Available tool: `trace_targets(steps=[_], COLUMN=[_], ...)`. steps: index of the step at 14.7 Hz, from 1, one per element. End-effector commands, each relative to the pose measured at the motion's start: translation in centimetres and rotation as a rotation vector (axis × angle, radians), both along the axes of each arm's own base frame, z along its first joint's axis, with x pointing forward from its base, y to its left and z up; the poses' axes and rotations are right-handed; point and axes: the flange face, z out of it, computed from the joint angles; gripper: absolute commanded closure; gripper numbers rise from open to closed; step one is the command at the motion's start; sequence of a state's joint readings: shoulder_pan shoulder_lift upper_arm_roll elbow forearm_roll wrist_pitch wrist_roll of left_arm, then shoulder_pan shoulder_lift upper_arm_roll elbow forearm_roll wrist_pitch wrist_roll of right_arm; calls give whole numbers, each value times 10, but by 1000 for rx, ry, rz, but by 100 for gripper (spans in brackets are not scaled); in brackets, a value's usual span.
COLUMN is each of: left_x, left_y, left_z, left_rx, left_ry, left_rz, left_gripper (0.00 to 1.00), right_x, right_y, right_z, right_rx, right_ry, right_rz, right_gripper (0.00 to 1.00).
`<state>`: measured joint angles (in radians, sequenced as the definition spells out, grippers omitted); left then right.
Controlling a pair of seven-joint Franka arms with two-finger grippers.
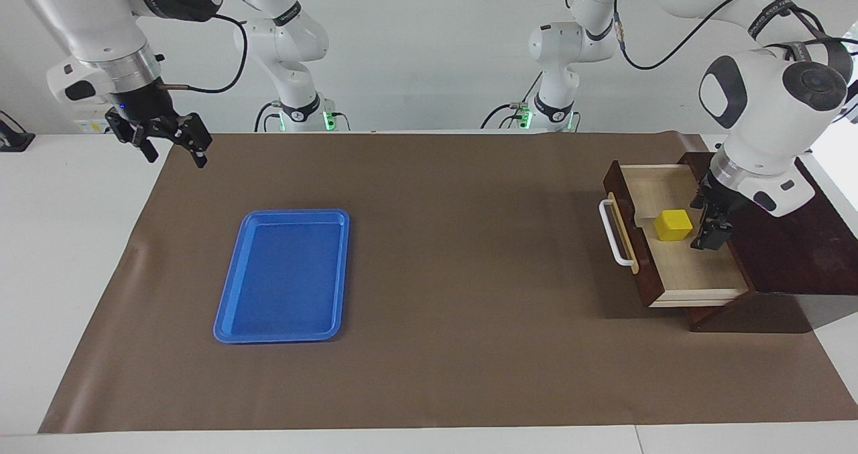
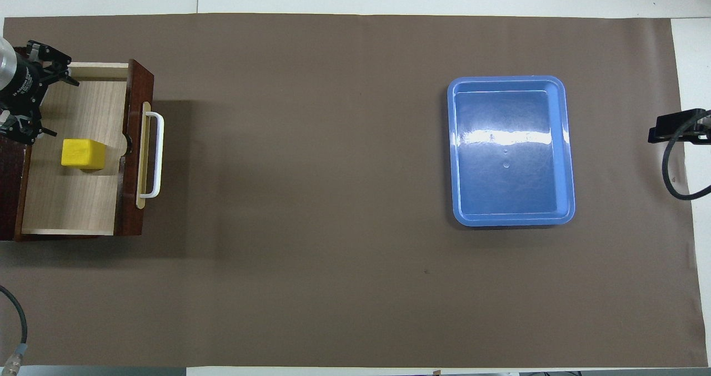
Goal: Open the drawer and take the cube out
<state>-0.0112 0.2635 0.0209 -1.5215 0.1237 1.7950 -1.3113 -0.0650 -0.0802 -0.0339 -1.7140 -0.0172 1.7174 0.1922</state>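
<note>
Facing view shows the drawer (image 1: 677, 266) pulled out of its dark wooden box (image 1: 777, 222) at the left arm's end of the table, the cube (image 1: 672, 224) resting on its pale floor. Left gripper (image 1: 712, 229) hangs over the drawer just beside the cube, fingers spread, holding nothing. Blue tray (image 1: 285, 276) lies toward the right arm's end. Right gripper (image 1: 163, 139) waits, fingers wide, over the mat's corner.

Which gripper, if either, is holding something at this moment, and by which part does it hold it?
Neither. The left gripper hangs open over the open drawer, beside the cube and apart from it. The right gripper waits open, holding nothing.
</note>
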Motion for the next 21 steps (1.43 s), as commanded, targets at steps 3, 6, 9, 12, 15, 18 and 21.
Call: trace_targets(steps=[3,6,9,12,15,18,21], left_x=[-27,-38,-46,-56,-57,-62,-62], left_y=[27,40,40,35,38,39,39], left_z=[-27,-39,-45,-54,-69,-79,-80], left_rx=[-20,-19,-19,-19,-19,0,1], left_ry=[-58,-41,-31,-27,-42,-37,-37], left_rz=[226,283,350,356,360,351,350], left_gripper=[0,0,0,0,0,0,0], right_x=[6,23,52,77,82,83,82], right_y=[19,56,113,171,212,239,244], right_z=[-16,-34,-38,-48,-71,-81,-97], right_rx=[37,109,203,259,282,293,325], right_ry=[14,67,159,229,300,299,336], right_rz=[-477,-749,-940,-971,-1016,-998,-1018], right_gripper=[8,8,8,8,8,8,8])
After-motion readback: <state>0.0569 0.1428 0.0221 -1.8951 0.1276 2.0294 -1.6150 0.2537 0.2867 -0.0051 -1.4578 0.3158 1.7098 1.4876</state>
